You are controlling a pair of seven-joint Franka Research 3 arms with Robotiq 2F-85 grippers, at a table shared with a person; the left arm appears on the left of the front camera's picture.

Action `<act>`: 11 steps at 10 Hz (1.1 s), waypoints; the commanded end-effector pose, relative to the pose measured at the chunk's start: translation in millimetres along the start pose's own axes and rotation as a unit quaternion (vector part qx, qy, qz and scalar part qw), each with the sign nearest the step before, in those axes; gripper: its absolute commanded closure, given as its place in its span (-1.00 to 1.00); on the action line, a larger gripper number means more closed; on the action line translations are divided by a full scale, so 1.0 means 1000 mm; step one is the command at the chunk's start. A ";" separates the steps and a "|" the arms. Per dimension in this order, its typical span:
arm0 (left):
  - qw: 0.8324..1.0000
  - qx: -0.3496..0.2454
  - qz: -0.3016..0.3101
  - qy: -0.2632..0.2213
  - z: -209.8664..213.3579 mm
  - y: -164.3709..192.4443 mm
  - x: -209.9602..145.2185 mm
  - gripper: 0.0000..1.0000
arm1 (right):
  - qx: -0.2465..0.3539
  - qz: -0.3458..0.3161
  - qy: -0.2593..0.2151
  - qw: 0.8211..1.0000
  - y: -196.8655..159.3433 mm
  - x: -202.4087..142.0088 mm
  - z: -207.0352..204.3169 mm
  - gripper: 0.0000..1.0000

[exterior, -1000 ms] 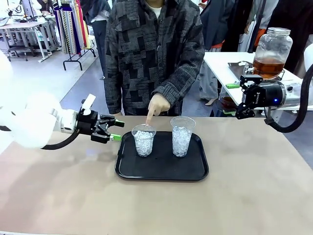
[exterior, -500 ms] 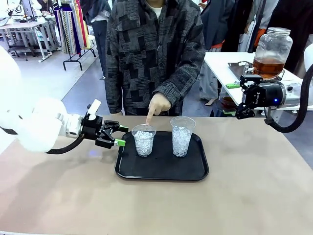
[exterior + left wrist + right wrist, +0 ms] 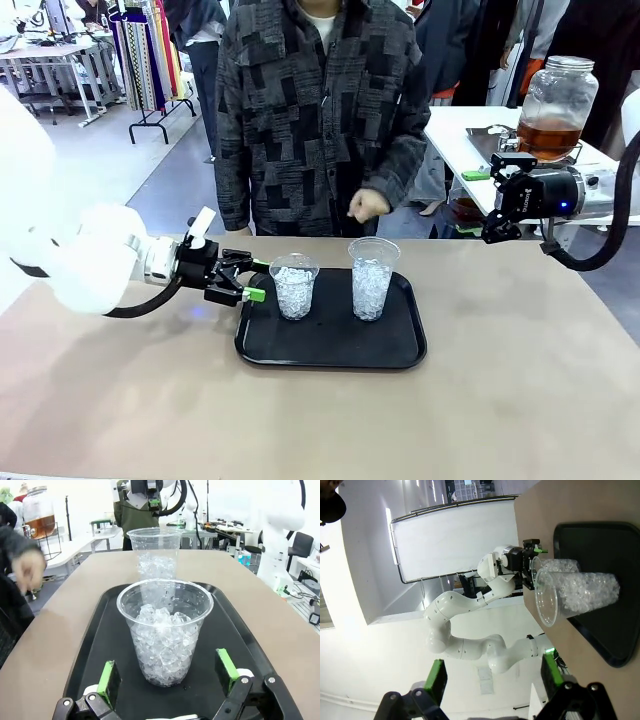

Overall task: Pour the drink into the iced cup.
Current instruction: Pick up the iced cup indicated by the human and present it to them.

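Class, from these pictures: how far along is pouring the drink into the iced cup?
Done: two clear plastic cups of crushed ice stand on the black tray. In hand: the open left hand faces the shorter cup, not gripping it. Left: the amber drink sits in the lidded glass jar, the right hand is empty, and neither cup holds any.

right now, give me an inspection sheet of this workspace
surface: tan table, black tray mid-table
job's things: shorter cup and taller cup, both iced, upright on tray; amber drink in lidded jar on side table beyond right arm
clutter: nothing seen
grippers: left gripper open, just short of shorter cup; right gripper open, raised at table's right edge
cables: black cable looped off each wrist
surroundings: person at far side, hand off the table
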State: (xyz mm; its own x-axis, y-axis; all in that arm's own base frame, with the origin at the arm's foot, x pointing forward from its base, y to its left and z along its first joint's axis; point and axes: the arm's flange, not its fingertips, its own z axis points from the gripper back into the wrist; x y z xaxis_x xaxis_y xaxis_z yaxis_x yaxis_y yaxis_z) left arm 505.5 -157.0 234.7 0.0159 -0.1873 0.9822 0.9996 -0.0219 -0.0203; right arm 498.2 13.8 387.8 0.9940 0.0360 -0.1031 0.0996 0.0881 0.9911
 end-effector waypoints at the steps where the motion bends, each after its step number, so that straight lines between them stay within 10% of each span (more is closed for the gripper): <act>1: 1.000 0.009 -0.005 -0.005 -0.012 0.005 -0.001 -1.00 | 0.001 0.004 -0.001 1.000 0.001 0.000 0.000 -1.00; 11: 1.000 -0.012 0.005 0.004 -0.040 0.012 -0.002 -1.00 | 0.001 0.004 -0.001 1.000 0.001 0.000 0.000 -1.00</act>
State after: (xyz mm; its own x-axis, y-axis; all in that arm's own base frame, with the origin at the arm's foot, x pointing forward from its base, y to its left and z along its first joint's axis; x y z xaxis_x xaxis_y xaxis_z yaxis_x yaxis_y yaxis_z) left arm 511.4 -187.9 225.7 0.0134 -0.1953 0.9807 0.9982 -0.0541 -0.0244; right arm 498.2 13.8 387.8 0.9940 0.0360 -0.1031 0.0996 0.0881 0.9911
